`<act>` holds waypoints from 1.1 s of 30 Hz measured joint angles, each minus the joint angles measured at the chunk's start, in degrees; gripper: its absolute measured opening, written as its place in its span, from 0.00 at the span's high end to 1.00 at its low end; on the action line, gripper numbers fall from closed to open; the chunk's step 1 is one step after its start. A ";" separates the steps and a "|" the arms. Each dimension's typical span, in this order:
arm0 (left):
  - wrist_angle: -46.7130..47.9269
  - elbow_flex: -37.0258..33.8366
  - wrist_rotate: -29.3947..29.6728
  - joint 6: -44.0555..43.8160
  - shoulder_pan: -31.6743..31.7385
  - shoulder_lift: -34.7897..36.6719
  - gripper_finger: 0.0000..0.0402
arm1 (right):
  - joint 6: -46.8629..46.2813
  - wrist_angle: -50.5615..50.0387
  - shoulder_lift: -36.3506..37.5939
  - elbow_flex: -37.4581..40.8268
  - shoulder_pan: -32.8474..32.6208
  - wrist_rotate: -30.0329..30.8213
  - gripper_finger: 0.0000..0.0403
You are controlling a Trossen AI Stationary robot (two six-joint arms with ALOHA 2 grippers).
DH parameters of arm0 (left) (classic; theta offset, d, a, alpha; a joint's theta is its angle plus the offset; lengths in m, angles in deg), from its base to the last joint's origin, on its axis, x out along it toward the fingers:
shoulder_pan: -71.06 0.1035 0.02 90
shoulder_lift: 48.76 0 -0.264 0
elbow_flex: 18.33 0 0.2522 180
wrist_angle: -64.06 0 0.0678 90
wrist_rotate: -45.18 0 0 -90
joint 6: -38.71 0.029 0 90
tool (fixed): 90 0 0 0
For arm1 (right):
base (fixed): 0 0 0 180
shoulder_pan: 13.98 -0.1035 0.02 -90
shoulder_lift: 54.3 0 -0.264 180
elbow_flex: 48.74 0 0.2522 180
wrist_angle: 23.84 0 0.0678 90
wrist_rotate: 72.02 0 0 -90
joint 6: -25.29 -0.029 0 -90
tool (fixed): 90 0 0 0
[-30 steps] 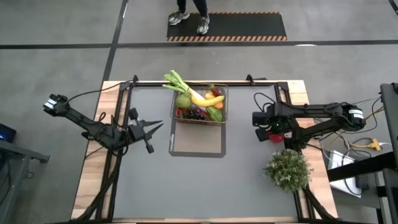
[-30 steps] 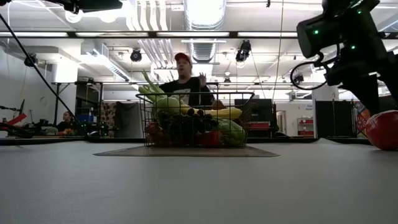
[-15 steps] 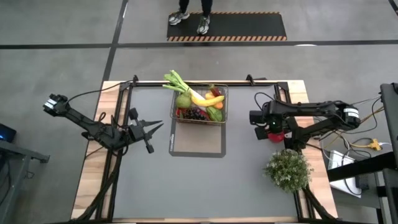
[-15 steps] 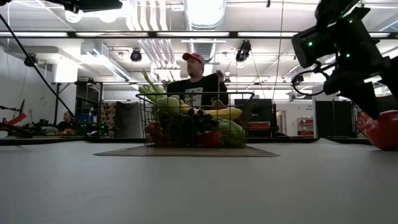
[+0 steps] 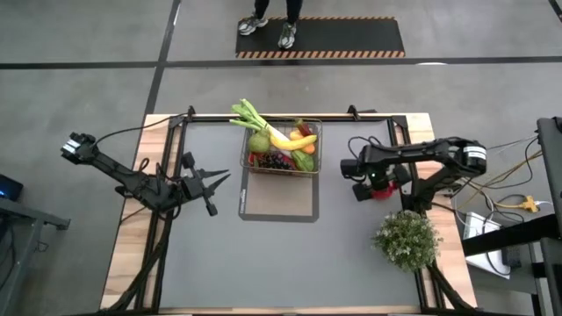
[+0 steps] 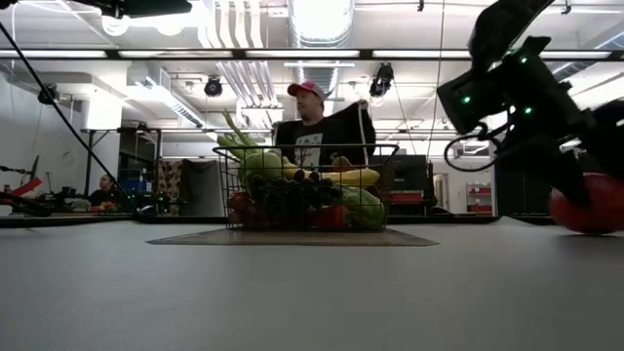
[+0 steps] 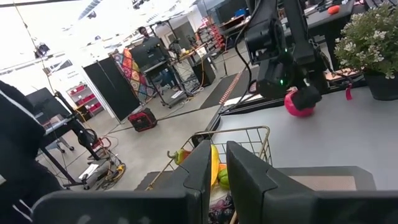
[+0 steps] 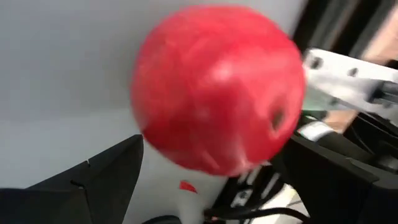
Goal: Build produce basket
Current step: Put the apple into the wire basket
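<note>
Basket [image 5: 283, 149] nearly full; 1 apple [image 8: 217, 87] left, right of basket, between right gripper's [image 5: 378, 184] spread fingers, grasp unclear.

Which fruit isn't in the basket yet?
The red apple. It sits between the right gripper fingers, off to the right of the basket, while the banana, leek and the rest are already piled inside.

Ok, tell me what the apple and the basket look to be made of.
The red apple between the right gripper's fingers looks like smooth moulded plastic: even red with a soft sheen, though it could be coated foam. The basket looks like thin dark metal wire, since its contents show through the open grid.
</note>
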 joint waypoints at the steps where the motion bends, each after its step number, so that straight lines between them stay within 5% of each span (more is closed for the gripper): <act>1: 0.02 0.00 0.01 0.02 -0.01 0.04 0.92 | 0.74 1.21 -0.75 -0.11 0.00 -0.32 0.10; 8: 0.02 0.00 0.00 0.09 0.00 0.18 0.92 | 3.37 4.75 -4.85 -0.47 0.00 -0.44 0.12; 21: -0.70 0.00 0.00 0.15 -0.01 0.18 0.92 | 7.06 4.90 -5.60 -0.49 0.00 -0.73 0.42; 33: -0.72 0.00 0.00 0.15 -0.01 0.18 0.92 | 8.05 2.16 -5.24 -6.75 0.00 -3.47 0.18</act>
